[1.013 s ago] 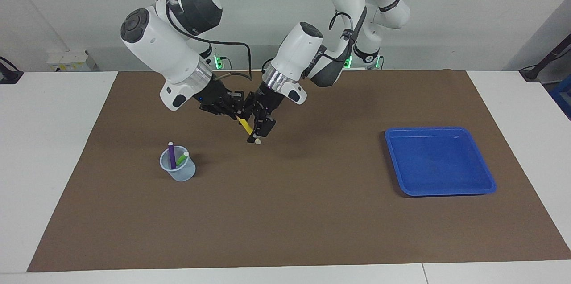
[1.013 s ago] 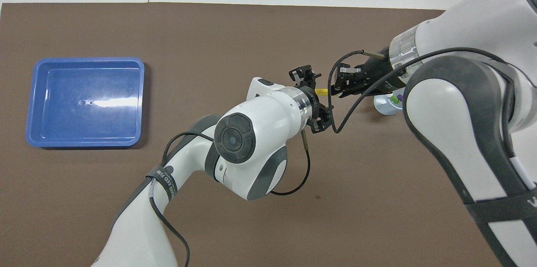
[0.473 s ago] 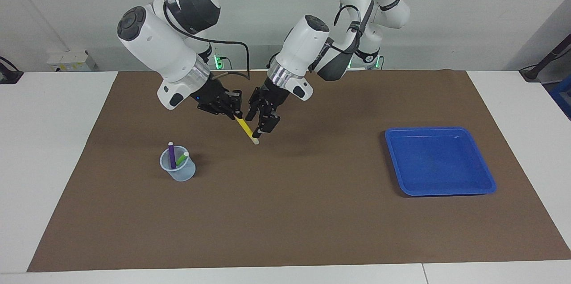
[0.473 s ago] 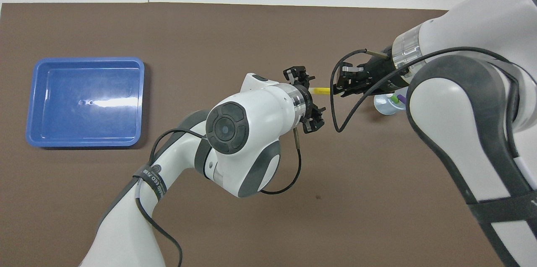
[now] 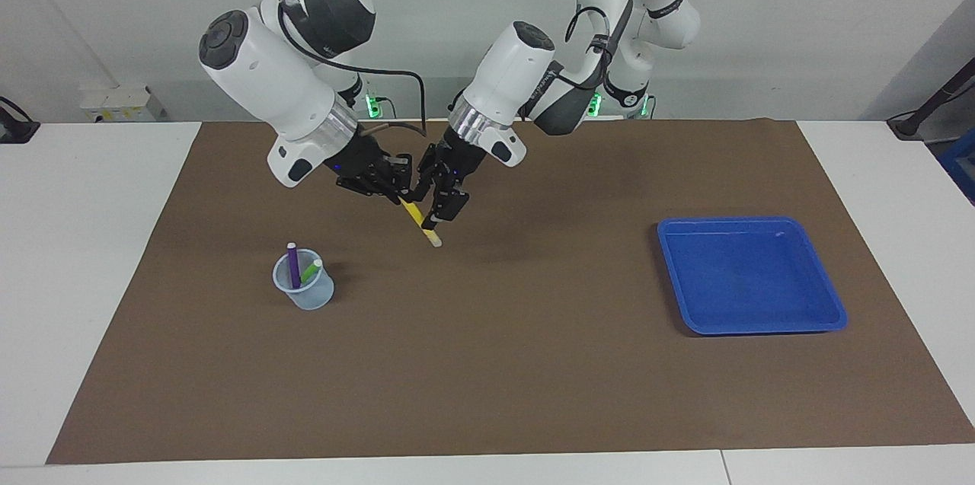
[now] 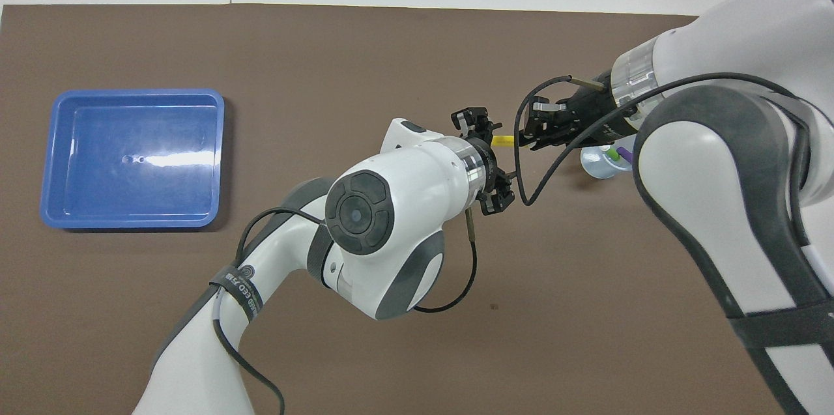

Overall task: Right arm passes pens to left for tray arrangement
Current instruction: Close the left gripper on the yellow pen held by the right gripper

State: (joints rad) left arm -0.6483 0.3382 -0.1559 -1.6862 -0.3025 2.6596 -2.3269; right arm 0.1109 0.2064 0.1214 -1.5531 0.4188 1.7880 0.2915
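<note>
So both white arms have their black grippers bunched together up in the air over the brown mat (image 5: 487,363), over its middle strip a bit toward the right arm's end. The right gripper (image 5: 397,194) is clamped shut on the upper end of the slim yellow marker pen (image 5: 418,218), which slants down with its whitish tip pointing at roughly 5 o'clock in the facing view. The left gripper (image 5: 438,215) sits right alongside the lower half of that same pen, its fingers flanking the barrel. Whether they're pinching it or just framing it, I honestly can't tell. In the overhead view only a short bit of yellow shows between the 2 grippers.

The other 2 pens are parked in the small translucent pale-blue plastic cup (image 5: 306,291), which stands on the mat at about 7 o'clock from the grippers in the facing view. The purple pen (image 5: 292,264) stands nearly upright in it, and the green pen (image 5: 311,270) leans against the rim beside it, both whitish tips up.

The shallow bright blue plastic tray (image 5: 834,302), squarish with rounded corners, sits at the left arm's end of the mat, at about 4 o'clock from the grippers in the facing view and well apart from them. No pens in it yet.
</note>
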